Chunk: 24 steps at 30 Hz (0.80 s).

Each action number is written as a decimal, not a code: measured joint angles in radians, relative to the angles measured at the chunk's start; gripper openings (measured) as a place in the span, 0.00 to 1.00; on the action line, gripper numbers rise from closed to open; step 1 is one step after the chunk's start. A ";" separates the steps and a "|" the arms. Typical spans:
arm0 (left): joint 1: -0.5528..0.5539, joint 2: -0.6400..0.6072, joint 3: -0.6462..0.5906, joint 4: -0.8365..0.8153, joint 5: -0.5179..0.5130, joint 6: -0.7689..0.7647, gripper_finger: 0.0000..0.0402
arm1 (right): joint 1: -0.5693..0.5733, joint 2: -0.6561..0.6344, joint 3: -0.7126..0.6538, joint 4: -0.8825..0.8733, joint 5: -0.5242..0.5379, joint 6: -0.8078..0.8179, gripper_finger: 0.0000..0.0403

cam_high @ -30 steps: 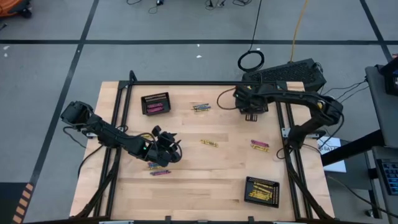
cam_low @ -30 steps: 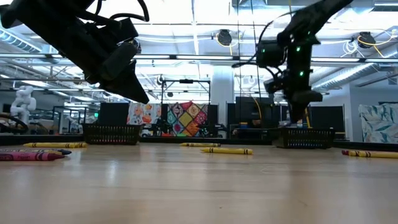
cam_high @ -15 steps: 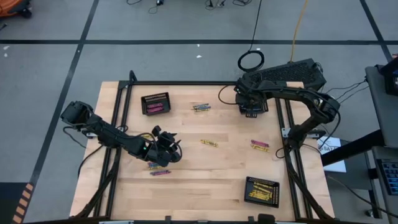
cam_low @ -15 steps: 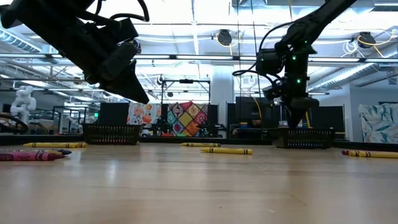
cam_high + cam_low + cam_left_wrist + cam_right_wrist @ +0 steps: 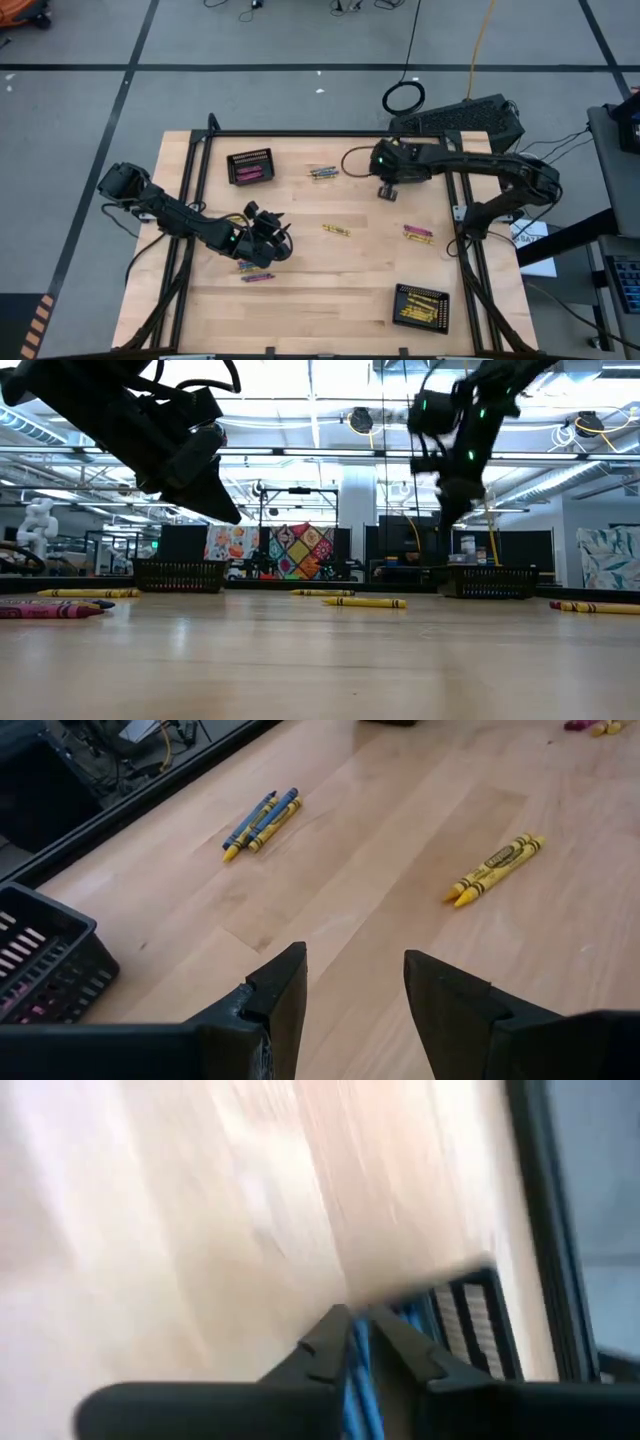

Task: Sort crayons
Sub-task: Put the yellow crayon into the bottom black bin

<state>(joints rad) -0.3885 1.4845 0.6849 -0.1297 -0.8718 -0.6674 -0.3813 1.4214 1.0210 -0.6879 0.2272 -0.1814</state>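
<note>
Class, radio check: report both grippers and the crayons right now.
Right gripper shut on nothing, above table. Left gripper open, hovering. Yellow crayons loose; nothing in the way.

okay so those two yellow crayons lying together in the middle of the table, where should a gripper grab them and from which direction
Grip the two yellow crayons across their middle, coming straight down from above. They lie flat and touching side by side, so fingers closing across the short width, perpendicular to their length, would likely catch both. The bare table on either side leaves room for the fingers.

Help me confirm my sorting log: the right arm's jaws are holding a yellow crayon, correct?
Not quite: no crayon is held in the jaws of the right gripper; the blue ones in the right wrist view are in the bin.
</note>
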 joint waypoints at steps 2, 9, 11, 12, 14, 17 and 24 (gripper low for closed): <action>0.000 0.000 0.000 0.006 -0.004 0.000 0.43 | 0.079 -0.018 0.000 0.069 -0.013 0.077 0.01; 0.000 0.000 0.000 0.020 -0.006 -0.002 0.43 | 0.368 -0.011 -0.164 0.614 -0.024 0.161 0.02; -0.005 0.000 0.000 0.022 -0.004 -0.005 0.43 | 0.431 0.006 -0.230 0.779 -0.031 0.187 0.02; -0.010 0.000 0.000 0.031 -0.004 -0.005 0.43 | 0.455 0.017 -0.255 0.845 -0.051 0.215 0.02; -0.021 0.000 0.000 0.053 -0.003 -0.004 0.43 | 0.494 0.042 -0.290 0.949 -0.117 0.265 0.02; -0.028 0.000 0.000 0.078 -0.003 0.019 0.43 | 0.533 0.086 -0.302 1.028 -0.204 0.276 0.02; -0.032 0.000 0.000 0.221 0.003 0.127 0.43 | 0.581 0.196 -0.302 1.255 -0.209 0.255 0.02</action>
<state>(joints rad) -0.4201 1.4845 0.6849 0.0918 -0.8691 -0.5407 0.1997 1.6175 0.7193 0.5671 0.0186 0.0740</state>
